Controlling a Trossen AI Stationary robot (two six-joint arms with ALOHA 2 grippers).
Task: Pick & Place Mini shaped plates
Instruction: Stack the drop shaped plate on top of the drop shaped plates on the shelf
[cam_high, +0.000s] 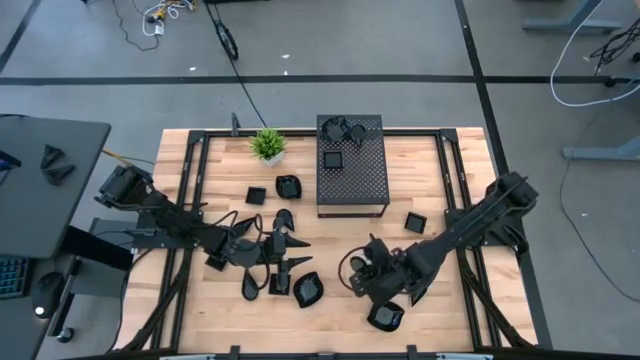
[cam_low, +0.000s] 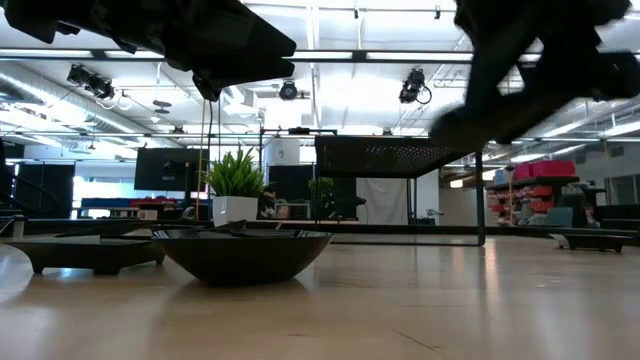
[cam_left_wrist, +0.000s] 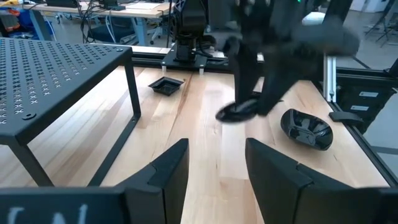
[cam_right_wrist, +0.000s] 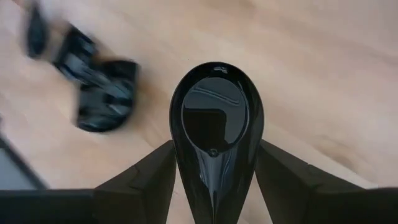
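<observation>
Bright, even light from overhead across the table (cam_high: 340, 300) in the high view, shadows soft and short beneath the arms. Down at table height it's all backlight: ceiling lamps (cam_low: 290, 90) blaze white, both arms go to black silhouette, and the nearest plate (cam_low: 243, 255) is a dark shape on glowing wood. The left wrist view shows the right arm (cam_left_wrist: 273, 56) smeared by motion blur. In the right wrist view a teardrop plate (cam_right_wrist: 216, 118) mirrors the lights (crisp reflections), while the shapes behind smear.
</observation>
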